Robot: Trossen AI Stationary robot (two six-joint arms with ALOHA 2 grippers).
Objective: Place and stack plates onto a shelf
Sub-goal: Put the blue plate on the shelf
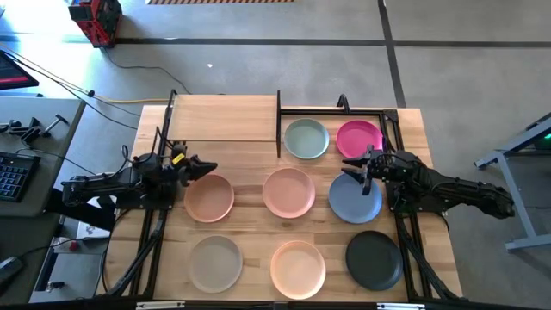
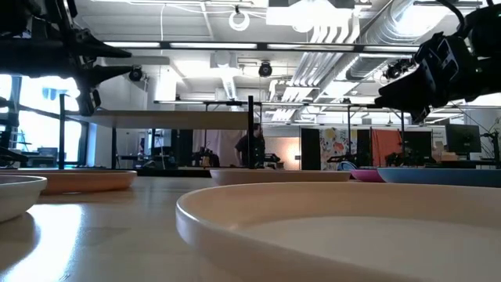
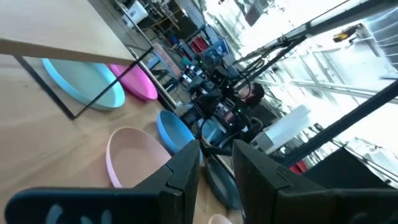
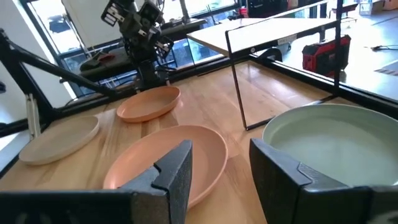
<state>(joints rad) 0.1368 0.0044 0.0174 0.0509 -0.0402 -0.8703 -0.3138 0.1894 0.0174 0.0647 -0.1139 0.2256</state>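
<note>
eight plates [image 1: 289,193], apparently, one shelf [image 1: 224,118]

floor [image 1: 258,65]: grey, taped lines — ceiling ducts [image 2: 352,31]: bright, exposed — windows [image 2: 31,110]: daylit

Overhead view looks straight down; low view skims the desk [image 1: 258,185] level; wrist views face each other across it.

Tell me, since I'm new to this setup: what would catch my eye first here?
The spread of coloured plates on the wooden table: a pale green plate and a magenta plate at the back right, pinks, blue, beige and charcoal in front. The left gripper and right gripper hang open above them, holding nothing. The shelf stands bare at the back left.
</note>
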